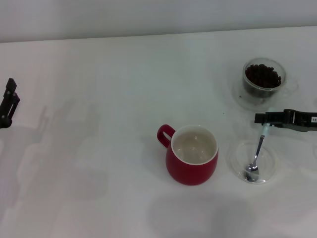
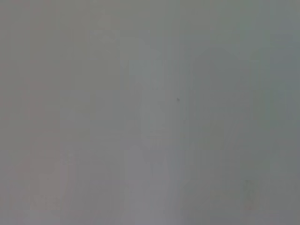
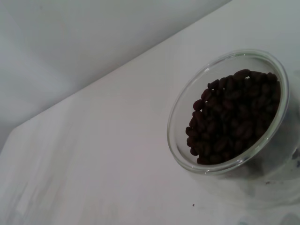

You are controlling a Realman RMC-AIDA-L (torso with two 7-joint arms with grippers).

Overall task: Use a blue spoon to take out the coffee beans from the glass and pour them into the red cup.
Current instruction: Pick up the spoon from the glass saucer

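Observation:
The red cup [image 1: 192, 159] stands mid-table, white inside, with its handle toward my left. At the back right the glass [image 1: 263, 79] holds the coffee beans [image 1: 263, 75]; the right wrist view shows the same glass [image 3: 187, 112] and beans [image 3: 232, 117] close up. The blue spoon [image 1: 257, 153] leans with its metal bowl in a shallow clear dish [image 1: 237, 157]. Its pale blue handle end rises to the tip of my right gripper [image 1: 262, 119], which reaches in from the right just in front of the glass. My left gripper [image 1: 9, 101] hangs at the far left edge.
The white table [image 1: 99, 99] ends at a wall along the back. The left wrist view shows only blank grey surface. Bare tabletop lies between the left gripper and the red cup.

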